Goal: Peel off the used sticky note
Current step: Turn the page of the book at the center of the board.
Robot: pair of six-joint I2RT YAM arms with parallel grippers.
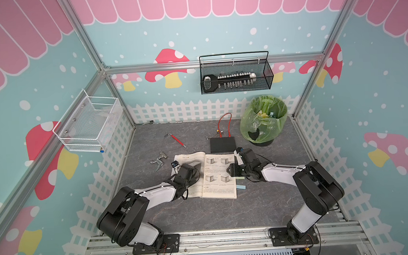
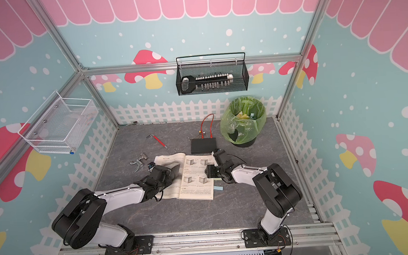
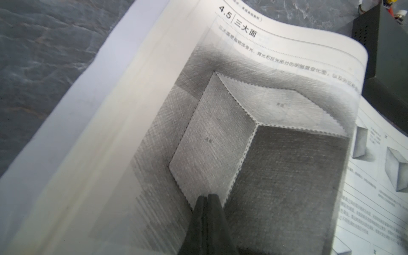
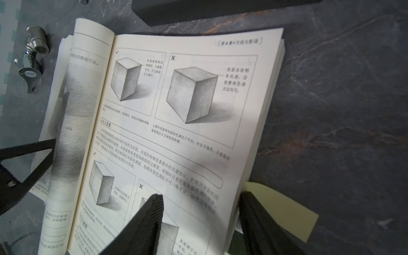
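Note:
An open book with cube drawings lies in the middle of the table. A pale yellow sticky note pokes out from under the book's right page edge. A blue note lies just nearer the front. My right gripper is open and straddles that page edge. One finger is over the printed page and the other finger is over the yellow note. My left gripper is shut, its tips resting on the left page's big cube drawing.
A black box sits just behind the book, with a red cable looping from it. A bin lined with a green bag stands back right. A metal tap and a red-handled tool lie left of the book. Wire baskets hang on the walls.

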